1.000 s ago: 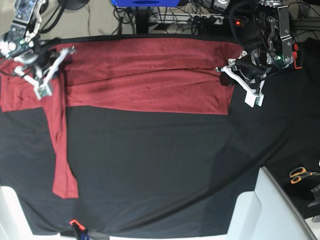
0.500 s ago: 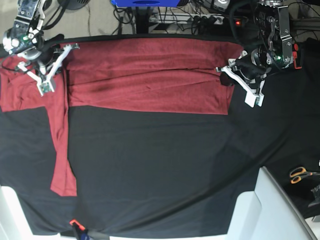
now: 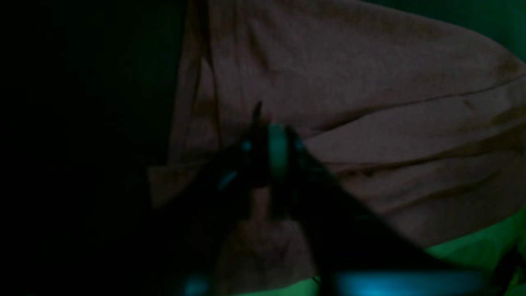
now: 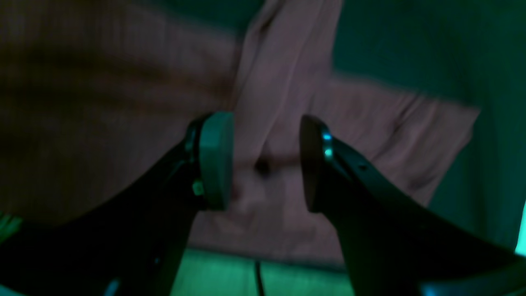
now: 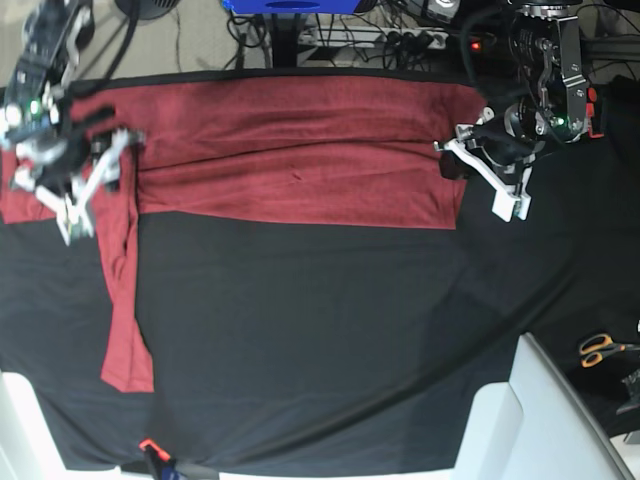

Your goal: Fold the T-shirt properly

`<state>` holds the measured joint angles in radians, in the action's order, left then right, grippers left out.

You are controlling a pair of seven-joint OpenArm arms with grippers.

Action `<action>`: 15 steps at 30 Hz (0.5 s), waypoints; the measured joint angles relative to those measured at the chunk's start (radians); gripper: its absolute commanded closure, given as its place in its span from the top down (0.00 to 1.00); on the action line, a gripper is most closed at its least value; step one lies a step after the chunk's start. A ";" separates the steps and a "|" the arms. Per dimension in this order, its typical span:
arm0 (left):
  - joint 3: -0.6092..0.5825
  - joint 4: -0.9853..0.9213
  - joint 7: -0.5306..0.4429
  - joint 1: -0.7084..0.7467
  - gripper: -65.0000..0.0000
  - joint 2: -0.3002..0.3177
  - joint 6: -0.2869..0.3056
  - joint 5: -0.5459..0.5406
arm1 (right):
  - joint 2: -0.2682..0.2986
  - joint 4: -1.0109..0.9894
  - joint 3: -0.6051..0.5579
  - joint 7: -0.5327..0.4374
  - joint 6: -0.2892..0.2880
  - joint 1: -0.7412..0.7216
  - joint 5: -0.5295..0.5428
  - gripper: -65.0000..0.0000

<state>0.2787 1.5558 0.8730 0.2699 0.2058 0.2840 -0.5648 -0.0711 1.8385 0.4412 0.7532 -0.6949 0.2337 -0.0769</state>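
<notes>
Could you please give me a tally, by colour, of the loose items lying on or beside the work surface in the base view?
Red: 1, the T-shirt
Black: 1, the cloth sheet
Orange-handled: 1, the scissors
Total: 3

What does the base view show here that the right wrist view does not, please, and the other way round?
Only the base view shows the whole T-shirt with one long sleeve trailing over the black cloth sheet, plus the left gripper and the scissors. Only the right wrist view shows the right gripper up close, jaws apart over a fabric ridge. Both show the red shirt.
</notes>
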 measured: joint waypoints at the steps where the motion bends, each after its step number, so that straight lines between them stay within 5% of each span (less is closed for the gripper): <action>1: 0.002 0.000 -0.001 -0.001 0.37 0.001 0.000 0.000 | 0.006 -0.025 0.000 -0.001 0.002 -0.038 -0.002 0.39; 8: 0.002 0.005 0.001 -0.002 0.83 0.004 0.000 -0.005 | 0.113 -0.399 0.000 -0.002 0.001 -0.332 0.002 0.39; 15: 0.171 0.107 0.002 0.003 0.90 0.002 0.000 -0.010 | 0.204 -0.840 0.003 -0.058 0.017 -0.595 -0.009 0.39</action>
<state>0.4496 1.6630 0.8749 0.2733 0.2073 0.2836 -0.5747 0.1326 0.9989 0.4442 0.6952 -0.6777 -0.3614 -0.0860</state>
